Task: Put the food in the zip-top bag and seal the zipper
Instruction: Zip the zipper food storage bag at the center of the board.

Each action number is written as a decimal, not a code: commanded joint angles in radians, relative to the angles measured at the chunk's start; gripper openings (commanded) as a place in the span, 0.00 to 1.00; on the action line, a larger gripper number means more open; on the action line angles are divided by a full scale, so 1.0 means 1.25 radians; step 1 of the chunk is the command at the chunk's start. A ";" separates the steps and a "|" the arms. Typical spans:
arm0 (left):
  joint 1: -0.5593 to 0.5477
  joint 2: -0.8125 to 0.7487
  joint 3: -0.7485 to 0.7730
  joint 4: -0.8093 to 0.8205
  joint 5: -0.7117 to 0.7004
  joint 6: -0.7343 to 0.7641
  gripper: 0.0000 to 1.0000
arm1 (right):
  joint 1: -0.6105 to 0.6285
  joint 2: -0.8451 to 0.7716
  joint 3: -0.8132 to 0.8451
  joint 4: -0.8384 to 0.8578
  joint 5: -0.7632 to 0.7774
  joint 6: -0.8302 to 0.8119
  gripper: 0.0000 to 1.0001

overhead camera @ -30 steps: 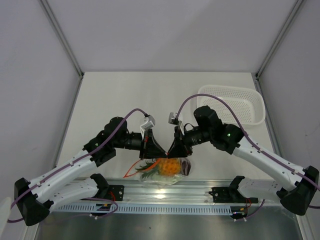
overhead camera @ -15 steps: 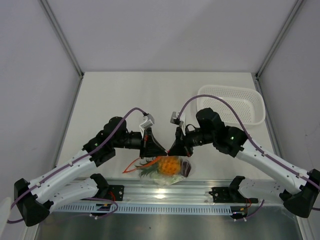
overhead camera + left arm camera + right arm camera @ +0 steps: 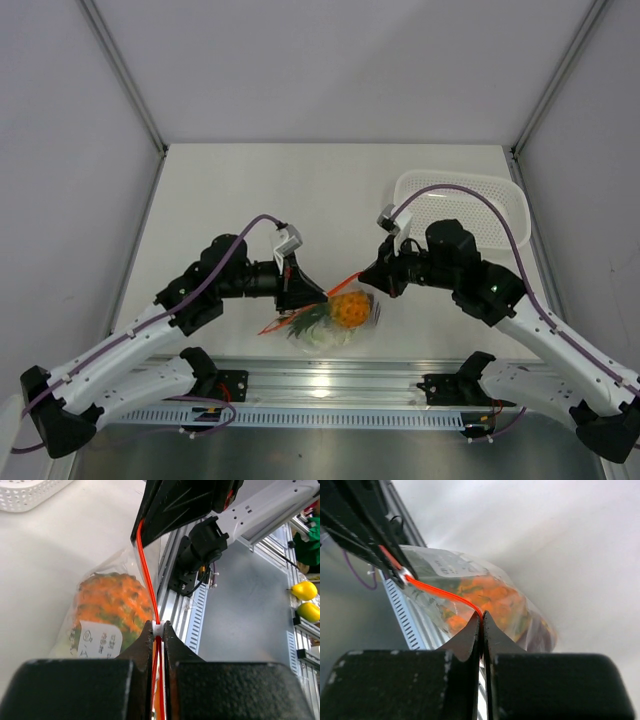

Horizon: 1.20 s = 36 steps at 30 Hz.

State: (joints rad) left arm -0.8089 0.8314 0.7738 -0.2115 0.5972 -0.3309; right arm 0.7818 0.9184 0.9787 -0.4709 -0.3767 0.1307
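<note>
The zip-top bag [image 3: 330, 330] hangs between my two grippers near the table's front edge. Inside it are the orange pineapple [image 3: 348, 310], a white and pale-green piece [image 3: 318, 335] and the dark red-purple fruit [image 3: 545, 632]. The red-orange zipper [image 3: 345, 282] is stretched taut between the grippers. My left gripper [image 3: 318, 297] is shut on the zipper at its white slider [image 3: 158, 627], with the pineapple [image 3: 112, 605] just right of it. My right gripper [image 3: 365, 283] is shut on the zipper [image 3: 440, 594] further along the strip, and the pineapple [image 3: 495, 597] shows through the plastic behind it.
The white perforated basket [image 3: 470, 195] stands at the back right, behind my right arm. The aluminium rail [image 3: 330, 385] runs along the table's near edge just below the bag.
My right gripper has moved right, away from the left gripper, and the gap between them has widened. The zipper now runs taut between them and the bag has shifted slightly.
</note>
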 commanded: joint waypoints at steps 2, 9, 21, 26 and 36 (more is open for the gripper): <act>-0.001 -0.047 0.047 -0.074 -0.024 0.029 0.01 | -0.031 -0.036 -0.012 -0.011 0.120 0.003 0.00; -0.001 -0.086 0.049 -0.156 -0.084 0.046 0.01 | -0.055 -0.072 -0.034 -0.027 0.171 0.023 0.00; -0.001 -0.185 0.040 -0.275 -0.213 0.013 0.01 | -0.074 -0.067 -0.045 -0.025 0.198 0.035 0.00; -0.001 -0.228 0.035 -0.317 -0.305 -0.033 0.01 | -0.078 -0.063 -0.049 -0.023 0.204 0.038 0.00; -0.001 -0.355 -0.035 -0.341 -0.469 -0.159 0.01 | -0.079 -0.054 -0.065 -0.004 0.208 0.050 0.00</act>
State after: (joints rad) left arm -0.8093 0.4271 0.7383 -0.6163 0.1097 -0.4622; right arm 0.6987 0.8505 0.8970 -0.5095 -0.1883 0.1921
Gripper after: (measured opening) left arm 0.039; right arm 0.008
